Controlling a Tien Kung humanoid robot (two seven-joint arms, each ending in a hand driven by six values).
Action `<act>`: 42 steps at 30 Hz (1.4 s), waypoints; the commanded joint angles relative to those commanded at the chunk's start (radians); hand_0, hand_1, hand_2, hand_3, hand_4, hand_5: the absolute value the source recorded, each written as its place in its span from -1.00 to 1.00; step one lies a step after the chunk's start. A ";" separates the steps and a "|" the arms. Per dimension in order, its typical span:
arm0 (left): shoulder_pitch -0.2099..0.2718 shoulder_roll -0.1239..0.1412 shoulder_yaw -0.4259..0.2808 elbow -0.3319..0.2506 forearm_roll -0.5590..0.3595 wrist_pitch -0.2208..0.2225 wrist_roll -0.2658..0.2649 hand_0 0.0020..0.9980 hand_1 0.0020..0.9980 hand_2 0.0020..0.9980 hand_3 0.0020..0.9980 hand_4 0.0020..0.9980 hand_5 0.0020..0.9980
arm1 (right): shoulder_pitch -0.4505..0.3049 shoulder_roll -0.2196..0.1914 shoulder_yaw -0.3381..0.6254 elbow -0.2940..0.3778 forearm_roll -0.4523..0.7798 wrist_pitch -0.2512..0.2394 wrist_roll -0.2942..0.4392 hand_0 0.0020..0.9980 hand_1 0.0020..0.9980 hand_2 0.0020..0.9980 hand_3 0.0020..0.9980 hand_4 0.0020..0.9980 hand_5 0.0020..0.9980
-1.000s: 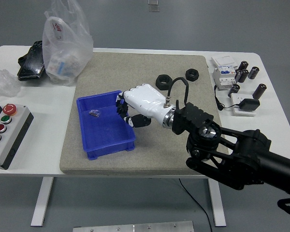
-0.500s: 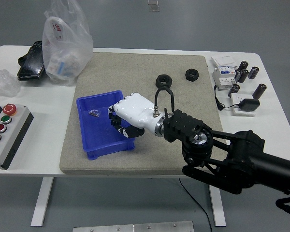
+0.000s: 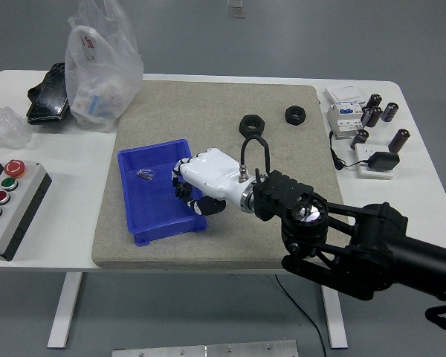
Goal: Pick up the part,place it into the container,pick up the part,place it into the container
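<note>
Already inside the blue container (image 3: 161,199): something small and shiny (image 3: 145,175), lying on the floor near the far left corner, too small to make out in detail. Farther right on the grey mat (image 3: 215,111), two black hex nuts (image 3: 250,124) and (image 3: 295,114), well apart from the bin, probably the next parts to fetch. Likely stiff, hard and light, with flat sides offering a sure pinch across opposite faces; smooth enough to slip, so better gripped across the flats than by the rim. Over the bin's right wall, the right hand (image 3: 201,178), white-shelled, fingers (image 3: 184,187) curled down and inward above the bin floor; whether anything sits within them cannot be told, hidden beneath the palm. No sign of the left hand anywhere. Around the mat on the white table (image 3: 424,186): a plastic bag (image 3: 100,67) far left, a button box (image 3: 7,204) at the near left, several dark cylinders (image 3: 379,111) far right.
</note>
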 joint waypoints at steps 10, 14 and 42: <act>0.002 0.000 -0.012 0.000 0.011 0.000 0.005 0.37 0.30 0.26 0.31 0.39 -0.52 | -0.028 -0.013 0.068 0.004 0.008 -0.030 0.008 -0.26 0.32 0.55 0.59 0.39 -0.63; 0.002 -0.002 -0.014 0.000 0.013 0.000 0.004 0.37 0.30 0.26 0.31 0.39 -0.52 | -0.072 -0.043 0.151 -0.017 -0.002 -0.048 -0.007 -0.26 0.32 0.55 0.59 0.39 -0.63; -0.003 0.002 -0.002 0.000 0.012 0.000 0.008 0.37 0.30 0.26 0.31 0.38 -0.52 | -0.159 -0.093 0.188 -0.215 0.050 -0.014 -0.036 -0.25 0.30 0.50 0.61 0.85 -0.14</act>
